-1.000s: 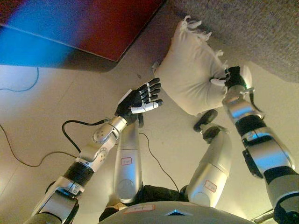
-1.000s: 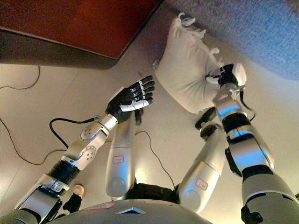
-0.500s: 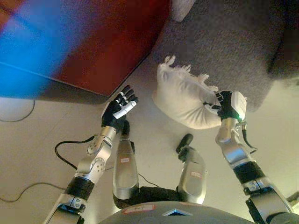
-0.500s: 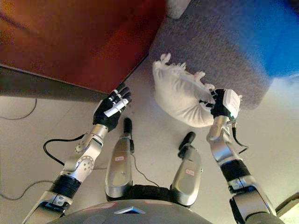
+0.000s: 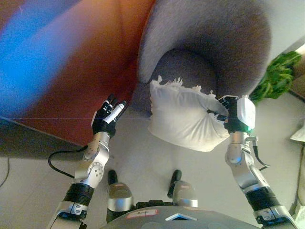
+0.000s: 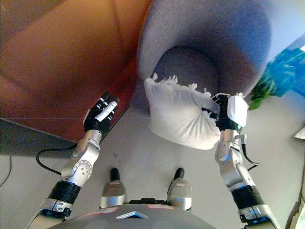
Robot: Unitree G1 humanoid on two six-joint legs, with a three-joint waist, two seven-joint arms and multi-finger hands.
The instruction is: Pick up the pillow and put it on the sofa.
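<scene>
A cream pillow point(image 5: 183, 117) with a fringed top edge hangs in the air in front of a round grey sofa chair point(image 5: 209, 43). My right hand point(image 5: 234, 114) is shut on the pillow's right side and holds it up, just before the sofa's seat point(image 5: 186, 67). My left hand point(image 5: 108, 117) is open and empty, raised to the left of the pillow and apart from it. The pillow also shows in the right eye view point(image 6: 178, 114).
A red-brown cabinet point(image 5: 71, 62) stands to the left of the sofa. A green plant point(image 5: 276, 76) stands at the right. Pale floor point(image 5: 152, 157) lies below the pillow.
The view has swung up, so more of the sofa now shows. My right hand has lifted the pillow higher, up to the sofa's seat front. My left hand stays open at the left.
</scene>
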